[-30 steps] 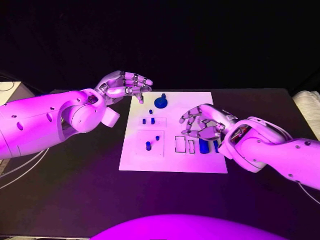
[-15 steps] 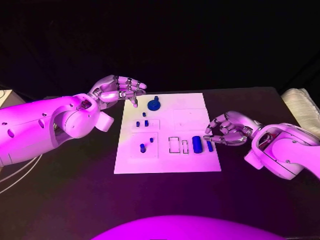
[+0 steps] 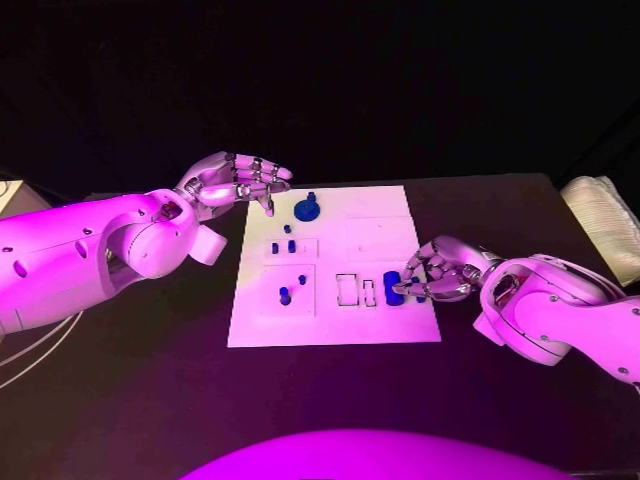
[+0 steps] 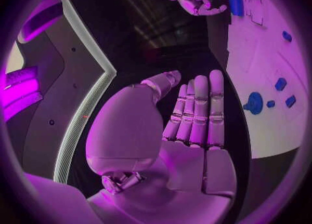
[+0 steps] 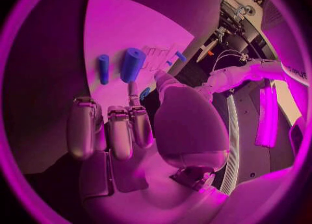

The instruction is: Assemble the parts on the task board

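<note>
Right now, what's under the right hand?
The right hand hovers over the task board at its right edge, above the large blue cylinder. A thinner blue part lies alongside; fingers partly cover both in the head view.

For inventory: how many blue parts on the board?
8: knob, three small pieces beside it, two pegs nearer the robot, thick cylinder and thin cylinder by the right hand; more may be hidden.

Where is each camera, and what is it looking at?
Head view: from the robot's head, down on the task board; left hand and right hand show.
Left wrist view: behind the left hand, facing the board.
Right wrist view: behind the right hand, facing the board.
All share the board.
</note>
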`<state>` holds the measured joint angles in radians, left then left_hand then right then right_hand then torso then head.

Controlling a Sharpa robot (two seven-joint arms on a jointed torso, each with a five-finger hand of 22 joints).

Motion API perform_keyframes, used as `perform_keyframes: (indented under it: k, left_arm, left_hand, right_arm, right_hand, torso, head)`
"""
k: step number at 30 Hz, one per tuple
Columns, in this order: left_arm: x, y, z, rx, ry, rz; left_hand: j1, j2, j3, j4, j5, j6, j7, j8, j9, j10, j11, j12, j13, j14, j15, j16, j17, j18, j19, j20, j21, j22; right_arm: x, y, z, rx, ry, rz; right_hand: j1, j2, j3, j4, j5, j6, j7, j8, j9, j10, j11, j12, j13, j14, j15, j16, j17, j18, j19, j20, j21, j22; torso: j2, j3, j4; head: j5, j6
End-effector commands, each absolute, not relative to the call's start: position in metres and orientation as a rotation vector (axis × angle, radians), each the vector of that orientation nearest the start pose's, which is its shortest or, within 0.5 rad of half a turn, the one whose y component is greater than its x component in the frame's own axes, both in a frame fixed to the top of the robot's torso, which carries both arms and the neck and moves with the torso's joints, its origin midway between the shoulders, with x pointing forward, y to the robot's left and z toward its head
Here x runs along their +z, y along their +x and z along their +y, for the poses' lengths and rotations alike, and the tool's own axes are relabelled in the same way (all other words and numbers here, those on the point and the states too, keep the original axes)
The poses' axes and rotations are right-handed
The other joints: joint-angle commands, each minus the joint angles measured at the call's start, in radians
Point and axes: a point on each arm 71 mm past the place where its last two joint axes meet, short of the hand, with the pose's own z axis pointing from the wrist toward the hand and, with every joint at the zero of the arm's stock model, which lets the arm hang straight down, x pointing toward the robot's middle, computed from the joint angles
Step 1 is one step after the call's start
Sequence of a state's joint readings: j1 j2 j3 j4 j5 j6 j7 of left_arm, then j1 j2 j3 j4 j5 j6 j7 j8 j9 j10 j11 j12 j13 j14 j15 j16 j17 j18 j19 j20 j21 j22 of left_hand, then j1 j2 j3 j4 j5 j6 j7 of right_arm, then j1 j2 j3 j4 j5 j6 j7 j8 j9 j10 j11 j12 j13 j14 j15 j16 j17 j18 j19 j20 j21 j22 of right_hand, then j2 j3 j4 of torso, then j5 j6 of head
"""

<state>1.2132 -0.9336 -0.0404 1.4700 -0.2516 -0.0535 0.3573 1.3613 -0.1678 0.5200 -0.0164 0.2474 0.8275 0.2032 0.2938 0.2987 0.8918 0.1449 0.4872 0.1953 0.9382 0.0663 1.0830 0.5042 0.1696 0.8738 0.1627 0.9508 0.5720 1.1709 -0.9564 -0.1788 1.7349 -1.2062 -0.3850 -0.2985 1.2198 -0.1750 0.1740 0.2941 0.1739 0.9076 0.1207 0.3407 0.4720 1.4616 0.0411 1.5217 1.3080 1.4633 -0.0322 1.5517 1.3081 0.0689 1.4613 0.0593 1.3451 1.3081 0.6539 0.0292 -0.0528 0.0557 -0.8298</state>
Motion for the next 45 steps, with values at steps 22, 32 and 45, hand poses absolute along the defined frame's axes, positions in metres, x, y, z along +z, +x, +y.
perform_keyframes:
  k: [22,32,45]
  left_arm:
    - [-0.173,0.488,0.252,-1.587,-0.812,1.607]
    - [-0.173,0.488,0.253,-1.589,-0.813,1.612]
    - [-0.173,0.487,0.254,-1.592,-0.812,1.616]
  left_hand:
    - [-0.007,0.004,-0.002,0.005,0.0,-0.008,0.002,0.007,-0.002,-0.006,-0.003,0.006,-0.002,0.001,0.003,-0.005,0.0,0.015,0.008,-0.002,-0.008,-0.002]
    - [-0.009,0.004,-0.003,0.007,0.0,-0.008,0.003,0.007,-0.002,-0.007,-0.003,0.006,-0.002,0.001,0.003,-0.005,0.0,0.015,0.008,-0.001,-0.009,-0.003]
    - [-0.01,0.005,-0.003,0.008,0.0,-0.008,0.003,0.008,-0.002,-0.007,-0.003,0.006,-0.002,0.001,0.004,-0.005,0.0,0.015,0.008,-0.001,-0.01,-0.003]
  right_arm:
    - [-0.256,0.429,-0.191,0.447,0.113,1.939]
    - [-0.268,0.429,-0.182,0.417,0.031,2.011]
    - [-0.272,0.428,-0.179,0.404,-0.008,2.044]
  right_hand:
    - [-0.082,0.024,-0.068,-0.001,0.0,0.015,-0.007,0.02,-0.004,0.03,-0.005,-0.006,0.161,0.1,-0.005,0.01,0.231,-0.017,0.044,0.004,0.019,0.064]
    - [-0.049,0.024,-0.112,-0.007,0.028,0.011,-0.008,0.032,-0.005,0.02,-0.006,-0.017,0.152,0.102,-0.005,0.012,0.24,-0.018,0.042,0.004,0.022,0.07]
    - [0.079,0.02,-0.06,-0.009,0.06,0.02,-0.013,0.061,-0.008,0.017,-0.011,-0.027,0.154,0.106,-0.008,0.017,0.257,-0.019,0.041,0.001,0.024,0.079]
  torso:
    - [0.002,0.0004,-0.0026]
    - [0.002,0.0005,-0.0016]
    - [0.001,0.0,-0.0023]
  head:
    - [0.011,-0.011]
    - [0.005,-0.016]
    - [0.002,-0.016]
